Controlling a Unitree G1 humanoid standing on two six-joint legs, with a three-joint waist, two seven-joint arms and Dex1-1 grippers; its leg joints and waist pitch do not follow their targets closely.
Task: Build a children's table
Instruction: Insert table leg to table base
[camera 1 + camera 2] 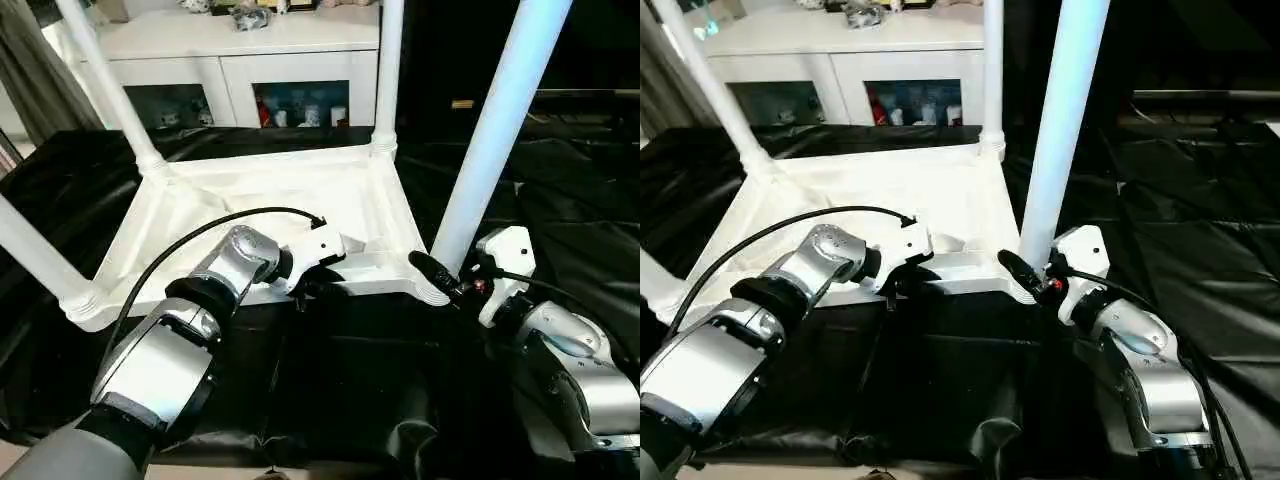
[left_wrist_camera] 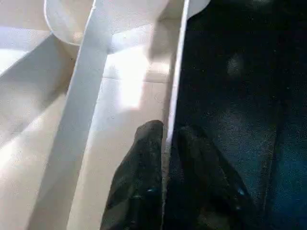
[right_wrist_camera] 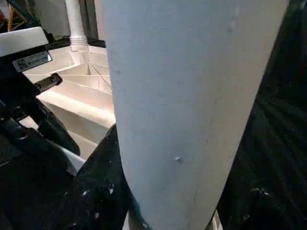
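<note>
On black sheeting point(image 1: 560, 215), centre of the work area: one white plastic tabletop point(image 1: 270, 200), lying underside up, ribs and raised rim facing the camera.

Legs, four, white, tapered, all standing upward from the corner sockets:
- far left leg point(image 1: 105, 85), leaning outward toward the left;
- far right leg point(image 1: 388, 70), near upright;
- near right leg point(image 1: 500, 125), tilted slightly to the right, rising out of the top of the head views;
- near left leg point(image 1: 30, 255), leaning out past the left edge.

Left gripper point(image 1: 318, 285): at the near rim of the tabletop, roughly midway along it. The left wrist view shows one black finger point(image 2: 141, 184) on the inner, white side of the rim wall and the other on the outer, dark side, the two close on the thin wall between them. Grasping the rim.

Right gripper point(image 1: 440, 275): at the foot of the near right leg, just above its socket. The right wrist view shows the leg directly between the black fingers point(image 3: 100, 191), which sit against its sides. Grasping that leg.

Background: white cabinet point(image 1: 240, 60) with glass doors beyond the far edge of the tabletop, small coloured items behind the glass and more on top, too small to identify. A black cable point(image 1: 200, 235) arcs over the left forearm to the wrist.
</note>
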